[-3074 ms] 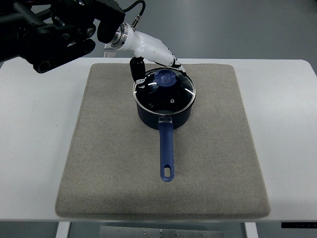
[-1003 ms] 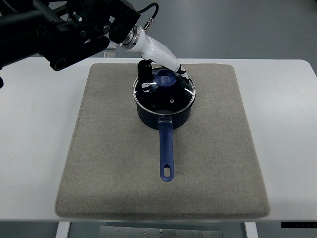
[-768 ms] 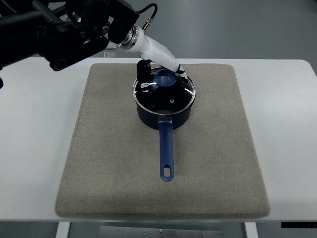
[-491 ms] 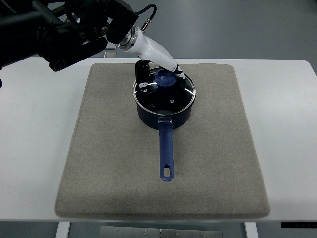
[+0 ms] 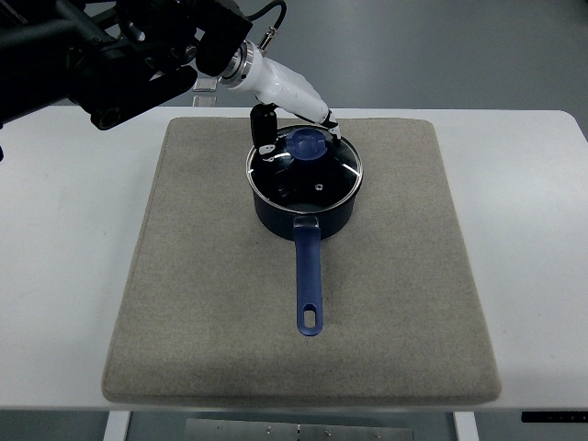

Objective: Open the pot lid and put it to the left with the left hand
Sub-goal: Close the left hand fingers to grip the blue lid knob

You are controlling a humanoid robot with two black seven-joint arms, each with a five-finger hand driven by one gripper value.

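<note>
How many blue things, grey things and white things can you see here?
Blue: 3, the pot, its long handle and the lid knob
Grey: 1, the mat
White: 2, the table and the left robot hand by the knob
Total: 6

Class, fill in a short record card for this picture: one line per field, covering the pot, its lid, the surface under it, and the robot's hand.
pot: dark blue saucepan, handle pointing toward the camera
lid: glass lid with blue knob, on the pot
surface: grey mat on white table
left hand: left hand at the knob, grip unclear
right hand: out of view
</note>
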